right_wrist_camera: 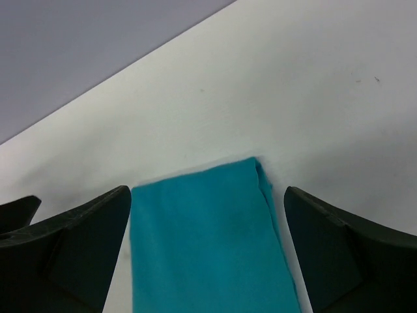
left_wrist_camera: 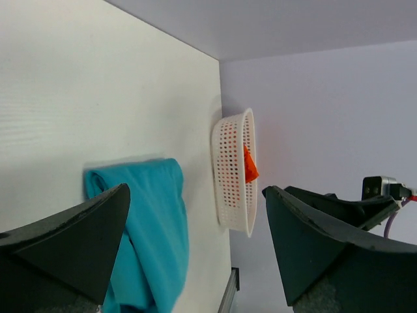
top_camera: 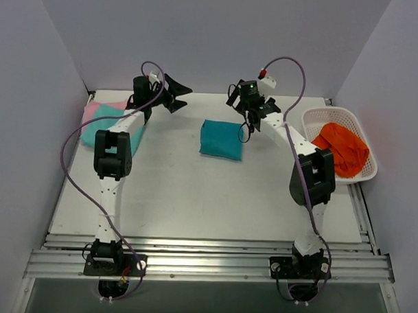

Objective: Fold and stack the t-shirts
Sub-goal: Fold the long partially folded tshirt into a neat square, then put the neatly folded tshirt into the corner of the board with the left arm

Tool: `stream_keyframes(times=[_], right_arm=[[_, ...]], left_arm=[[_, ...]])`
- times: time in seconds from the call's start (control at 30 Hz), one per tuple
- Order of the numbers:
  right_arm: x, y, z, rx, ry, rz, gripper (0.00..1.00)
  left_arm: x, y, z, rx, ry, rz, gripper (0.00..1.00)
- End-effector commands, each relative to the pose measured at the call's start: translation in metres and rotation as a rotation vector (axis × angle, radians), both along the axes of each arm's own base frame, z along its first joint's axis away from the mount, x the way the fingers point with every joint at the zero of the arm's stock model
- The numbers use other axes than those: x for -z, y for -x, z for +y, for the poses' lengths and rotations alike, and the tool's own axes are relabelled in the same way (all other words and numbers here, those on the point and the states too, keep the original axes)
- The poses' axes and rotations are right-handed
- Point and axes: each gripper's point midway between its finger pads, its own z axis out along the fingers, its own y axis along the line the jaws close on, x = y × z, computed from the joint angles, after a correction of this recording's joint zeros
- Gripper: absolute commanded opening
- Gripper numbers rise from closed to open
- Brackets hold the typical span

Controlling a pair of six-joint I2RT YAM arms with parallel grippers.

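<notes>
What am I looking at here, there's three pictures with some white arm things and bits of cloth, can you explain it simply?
These are two robot arms bolted to the near edge of a table, meant to fold and stack t-shirts. The overhead picture shows the whole scene. The other two come from small cameras on each wrist, so the dark shapes at their edges are that arm's own fingers.

A folded teal shirt lies mid-table. At the far left, an aqua shirt lies on a pink one. At the right, a white basket holds orange cloth.

The left gripper and right gripper are both open and hold nothing.
</notes>
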Motion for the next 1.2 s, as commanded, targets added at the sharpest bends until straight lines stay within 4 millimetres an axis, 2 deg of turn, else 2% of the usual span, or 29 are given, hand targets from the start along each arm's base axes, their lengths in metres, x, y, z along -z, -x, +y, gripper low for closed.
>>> stream_keyframes(times=[0.0, 0.03, 0.07, 0.1, 0.13, 0.17, 0.2, 0.23, 0.27, 0.3, 0.33, 0.37, 0.4, 0.43, 0.47, 0.5, 0.53, 0.57, 0.63, 0.73, 0.8, 0.83, 1.0, 1.17], right_arm=[[-0.093, 0.034, 0.009, -0.048, -0.053, -0.204, 1.00], [-0.094, 0.041, 0.005, -0.037, -0.040, -0.202, 1.00], [-0.092, 0.054, 0.002, -0.039, -0.030, -0.195, 1.00], [-0.091, 0.062, 0.003, -0.039, -0.020, -0.190, 1.00], [-0.089, 0.069, 0.000, -0.030, -0.011, -0.184, 1.00], [-0.083, 0.082, -0.008, -0.015, 0.004, -0.171, 1.00], [-0.080, 0.089, -0.010, -0.010, 0.004, -0.166, 1.00], [-0.077, 0.095, -0.013, 0.002, -0.005, -0.164, 1.00], [-0.087, 0.105, -0.019, 0.011, -0.016, -0.188, 1.00], [-0.070, 0.117, -0.024, 0.012, -0.003, -0.158, 1.00], [-0.066, 0.124, -0.029, 0.020, -0.005, -0.151, 1.00], [-0.077, 0.134, -0.034, 0.029, -0.024, -0.176, 1.00], [-0.063, 0.143, -0.039, 0.033, -0.016, -0.163, 1.00], [-0.078, 0.151, -0.043, 0.037, -0.043, -0.207, 1.00], [-0.077, 0.157, -0.046, 0.040, -0.049, -0.212, 1.00], [-0.066, 0.165, -0.051, 0.041, -0.043, -0.196, 1.00], [-0.067, 0.170, -0.053, 0.044, -0.048, -0.204, 1.00], [-0.076, 0.176, -0.058, 0.051, -0.063, -0.227, 1.00], [-0.076, 0.184, -0.063, 0.058, -0.061, -0.230, 1.00], [-0.091, 0.193, -0.070, 0.067, -0.069, -0.258, 1.00], [-0.096, 0.195, -0.073, 0.077, -0.069, -0.269, 1.00], [-0.101, 0.196, -0.075, 0.081, -0.073, -0.280, 1.00], [-0.105, 0.199, -0.079, 0.088, -0.069, -0.293, 1.00], [-0.096, 0.197, -0.080, 0.091, -0.048, -0.273, 1.00]], left_arm=[[-0.141, 0.038, 0.008, 0.026, 0.012, -0.323, 0.94], [-0.140, 0.044, 0.011, 0.017, 0.003, -0.321, 0.94], [-0.159, 0.058, 0.015, 0.006, -0.008, -0.347, 0.94], [-0.126, 0.065, 0.018, -0.021, -0.038, -0.271, 0.94], [-0.119, 0.072, 0.021, -0.039, -0.073, -0.270, 0.94], [-0.132, 0.086, 0.026, -0.063, -0.087, -0.284, 0.94], [-0.120, 0.090, 0.031, -0.103, -0.107, -0.261, 0.94], [-0.082, 0.105, 0.033, -0.115, -0.119, -0.165, 0.94], [-0.089, 0.114, 0.035, -0.131, -0.109, -0.192, 0.94], [-0.078, 0.121, 0.036, -0.140, -0.102, -0.166, 0.94], [-0.048, 0.137, 0.033, -0.139, -0.096, -0.091, 0.94], [-0.048, 0.143, 0.029, -0.135, -0.086, -0.118, 0.94], [-0.037, 0.148, 0.025, -0.126, -0.096, -0.102, 0.94], [-0.020, 0.156, 0.013, -0.103, -0.120, -0.076, 0.94], [-0.005, 0.160, 0.008, -0.089, -0.153, -0.031, 0.94], [0.006, 0.161, 0.003, -0.073, -0.189, -0.026, 0.94], [0.015, 0.162, -0.002, -0.063, -0.208, -0.010, 0.94], [0.033, 0.162, -0.011, -0.053, -0.227, 0.025, 0.94], [0.046, 0.161, -0.018, -0.043, -0.221, 0.046, 0.95], [0.076, 0.158, -0.031, -0.027, -0.196, 0.095, 0.95], [0.078, 0.154, -0.037, -0.034, -0.170, 0.091, 0.96], [0.087, 0.154, -0.039, -0.031, -0.167, 0.102, 0.96], [0.095, 0.143, -0.046, -0.042, -0.156, 0.103, 0.96], [0.107, 0.140, -0.049, -0.057, -0.111, 0.111, 0.96]])
